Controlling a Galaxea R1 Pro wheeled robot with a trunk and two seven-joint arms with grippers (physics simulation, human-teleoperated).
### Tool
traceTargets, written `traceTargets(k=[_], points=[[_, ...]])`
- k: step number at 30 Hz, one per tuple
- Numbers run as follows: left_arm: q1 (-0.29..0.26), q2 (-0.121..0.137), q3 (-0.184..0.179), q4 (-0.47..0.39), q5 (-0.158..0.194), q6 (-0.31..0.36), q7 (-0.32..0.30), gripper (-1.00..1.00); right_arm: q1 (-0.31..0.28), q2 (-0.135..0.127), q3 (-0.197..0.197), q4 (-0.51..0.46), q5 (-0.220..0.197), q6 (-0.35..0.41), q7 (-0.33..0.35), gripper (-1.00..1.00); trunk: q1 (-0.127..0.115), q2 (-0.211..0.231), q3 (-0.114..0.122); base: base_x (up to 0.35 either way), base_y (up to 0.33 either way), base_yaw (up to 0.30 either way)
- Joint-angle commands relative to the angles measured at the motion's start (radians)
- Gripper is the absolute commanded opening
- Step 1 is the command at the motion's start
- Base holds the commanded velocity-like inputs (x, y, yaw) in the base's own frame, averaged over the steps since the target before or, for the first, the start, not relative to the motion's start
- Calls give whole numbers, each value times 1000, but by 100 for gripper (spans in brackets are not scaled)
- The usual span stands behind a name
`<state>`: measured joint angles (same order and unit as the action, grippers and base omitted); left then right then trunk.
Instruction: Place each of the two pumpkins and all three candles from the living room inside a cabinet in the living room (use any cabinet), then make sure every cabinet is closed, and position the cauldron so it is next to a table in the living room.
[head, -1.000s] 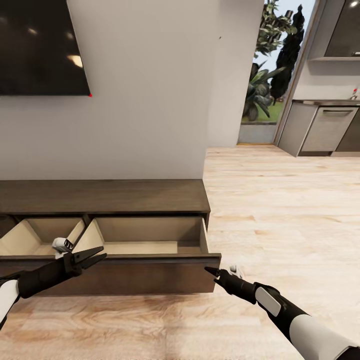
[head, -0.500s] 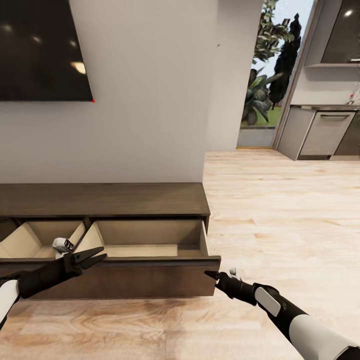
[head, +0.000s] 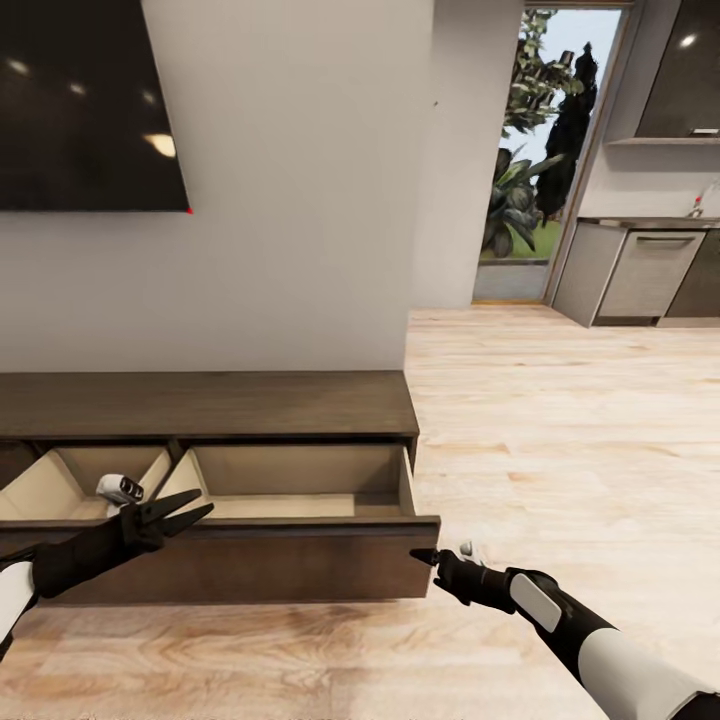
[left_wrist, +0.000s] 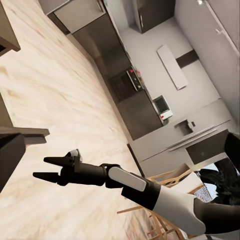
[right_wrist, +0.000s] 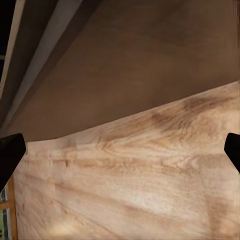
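Dark brown wood runs along the wall in the head view: the cabinet (head: 205, 403) stands under a black screen (head: 85, 100), with two drawers pulled out, their pale insides showing. The right drawer (head: 300, 500) holds nothing that can be seen. The left gripper (head: 180, 510) hovers at the front edge between the two drawers, fingers spread and holding nothing. The right gripper (head: 420, 553) sits just beside the right drawer's front corner; whether its fingers are apart cannot be told here.

In the left wrist view, the right gripper (left_wrist: 50, 168) shows over the plank floor (left_wrist: 60, 100) with its fingers parted, kitchen units (left_wrist: 125, 85) beyond.

In the right wrist view, two black fingertips (right_wrist: 10, 150) stand wide apart at the picture's edges, facing the dark drawer front (right_wrist: 140, 65) and the floor below it.
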<state>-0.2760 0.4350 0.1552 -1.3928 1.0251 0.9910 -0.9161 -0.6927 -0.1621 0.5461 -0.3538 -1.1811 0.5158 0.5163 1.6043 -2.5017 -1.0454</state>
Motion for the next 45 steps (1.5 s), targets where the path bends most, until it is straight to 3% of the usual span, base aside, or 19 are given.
traceTargets(k=[1,39,45], points=[[-1,0,0,0,5,3,-3,100,-1,-1,4,0,-5,3,1,100,0,0,-1,-61,-139,0],[-2,-2,1,0,15,4,-2,100,-1,-1,0,4,-8,-1,-13,100,0,0,-1,-100,-247,0],[-2,-1,-3,-2,28,4,-3,100,-1,-2,-3,4,-9,-3,-10,100,-3,1,22,-1,-16,0]])
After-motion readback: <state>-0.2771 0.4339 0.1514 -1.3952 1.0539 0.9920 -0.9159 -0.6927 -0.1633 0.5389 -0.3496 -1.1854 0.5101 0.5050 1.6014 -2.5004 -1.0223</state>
